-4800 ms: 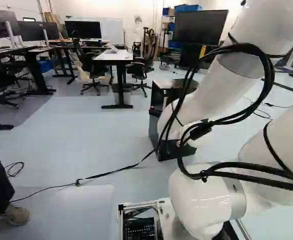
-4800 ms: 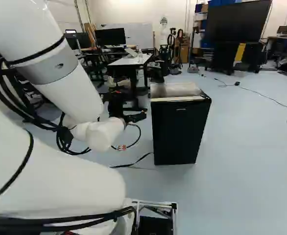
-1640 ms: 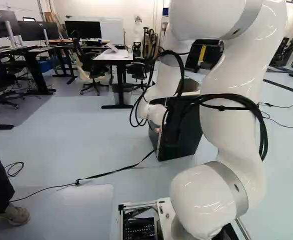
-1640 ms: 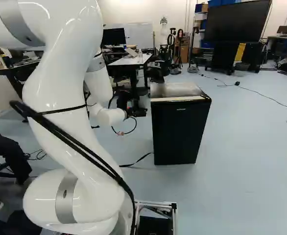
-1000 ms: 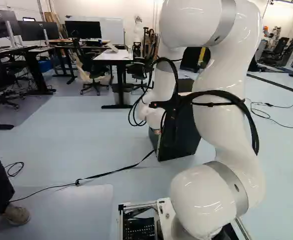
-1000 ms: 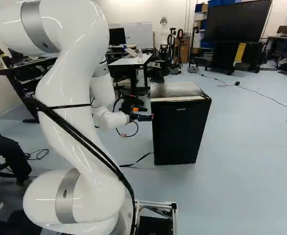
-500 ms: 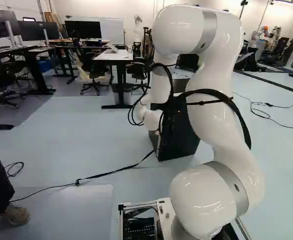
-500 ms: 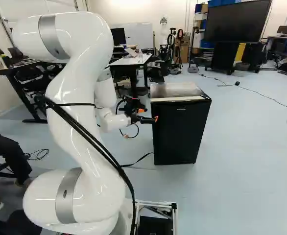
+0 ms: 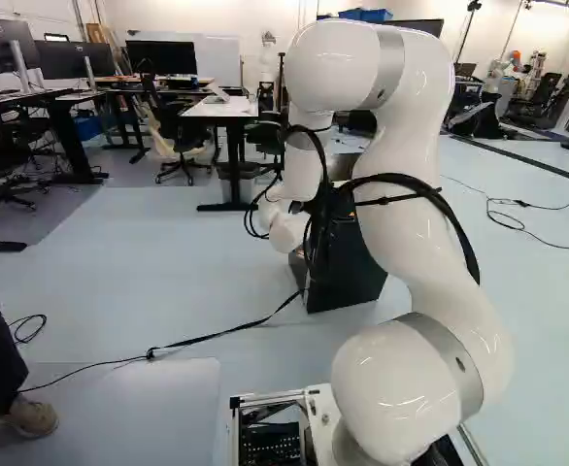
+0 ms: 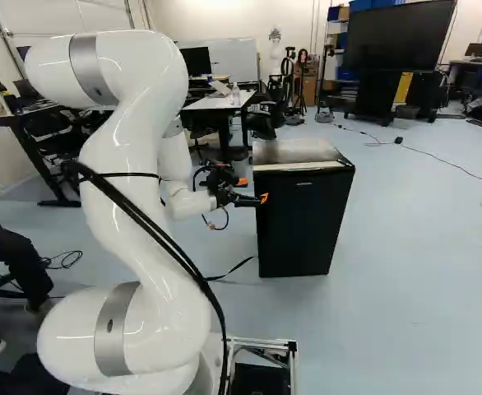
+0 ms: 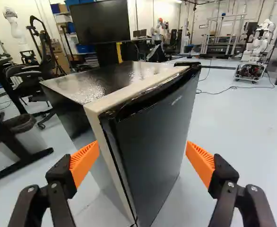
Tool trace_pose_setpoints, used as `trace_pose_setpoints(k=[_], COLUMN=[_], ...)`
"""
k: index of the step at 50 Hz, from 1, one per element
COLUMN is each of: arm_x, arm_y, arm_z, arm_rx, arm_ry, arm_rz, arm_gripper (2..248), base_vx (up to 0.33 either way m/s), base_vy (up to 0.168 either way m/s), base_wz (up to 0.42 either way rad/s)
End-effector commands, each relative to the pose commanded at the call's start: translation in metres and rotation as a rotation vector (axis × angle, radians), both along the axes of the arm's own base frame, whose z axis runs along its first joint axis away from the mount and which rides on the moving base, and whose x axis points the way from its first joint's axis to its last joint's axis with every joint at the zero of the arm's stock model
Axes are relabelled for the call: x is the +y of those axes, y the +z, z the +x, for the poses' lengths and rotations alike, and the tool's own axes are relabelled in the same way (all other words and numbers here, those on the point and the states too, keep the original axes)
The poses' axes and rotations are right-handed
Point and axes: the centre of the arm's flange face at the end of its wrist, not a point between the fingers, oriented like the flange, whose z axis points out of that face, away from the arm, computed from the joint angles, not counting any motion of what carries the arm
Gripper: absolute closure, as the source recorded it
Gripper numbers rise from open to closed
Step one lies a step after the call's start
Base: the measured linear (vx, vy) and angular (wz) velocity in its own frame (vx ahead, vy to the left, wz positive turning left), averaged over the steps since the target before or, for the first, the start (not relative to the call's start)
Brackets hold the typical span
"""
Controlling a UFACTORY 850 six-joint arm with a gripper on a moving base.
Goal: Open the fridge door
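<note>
In the right base view my gripper [image 10: 253,189] is at the left edge of the black fridge [image 10: 300,234], level with its upper part. The wrist view shows the gripper [image 11: 142,150] open, its orange-padded fingers wide apart with nothing gripped. Ahead of it is the fridge's corner, with the dark door [image 11: 152,127] shut against a pale edge strip. The door's upper rim [image 11: 152,92] has a dark recessed lip. Whether a finger touches the fridge I cannot tell. The arm hides much of the fridge in the left base view.
A white-topped desk [image 9: 228,109] and office chairs are beyond the fridge. Cables [image 9: 202,338] lie across the floor. A bin [image 11: 20,135] stands beside the fridge. Another robot [image 11: 259,45] stands far back. A big screen [image 10: 399,34] is behind the fridge.
My arm has swung round and reshaped, bringing the gripper right, up to the fridge's left edge in the right base view. The fridge and the base have not moved.
</note>
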Motion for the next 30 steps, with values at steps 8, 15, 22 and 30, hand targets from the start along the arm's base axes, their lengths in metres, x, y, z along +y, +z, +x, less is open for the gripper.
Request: trace_pose_setpoints(k=[8, 15, 22, 30], arm_x=[0.009, 0.02, 0.028, 0.031], arm_y=[0.0, 0.0, -0.001, -0.003], arm_z=[0.002, 0.005, 0.012, 0.026], arm_rx=[-0.01, -0.015, -0.024, -0.04], arm_ry=[0.003, 0.021, 0.034, 0.033], arm_rz=[-0.004, -0.004, -0.001, 0.003], arm_gripper=[3, 3, 3, 3], base_vx=[0.0, 0.0, 0.0, 0.0], base_vy=[0.0, 0.0, 0.0, 0.0], base_wz=[0.0, 0.0, 0.0, 0.0])
